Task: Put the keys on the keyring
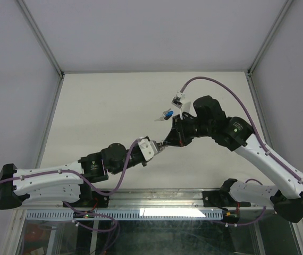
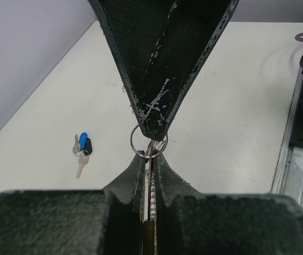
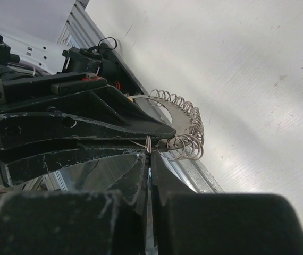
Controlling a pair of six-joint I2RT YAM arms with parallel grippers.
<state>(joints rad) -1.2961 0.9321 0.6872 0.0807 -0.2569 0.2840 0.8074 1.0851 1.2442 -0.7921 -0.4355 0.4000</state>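
Keys (image 2: 82, 150) lie unthreaded on the table (image 2: 236, 106), ahead of the left pincer (image 2: 150, 163). That pincer and the right pincer (image 3: 150, 159) both clamp the keyring (image 3: 187, 127) between them; threading remains.

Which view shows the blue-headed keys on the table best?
Left wrist: the keys lie unobstructed on the table, blue head and silver blades distinct. Top external shows them as a tiny blue speck beside the right arm. Right wrist misses them entirely.
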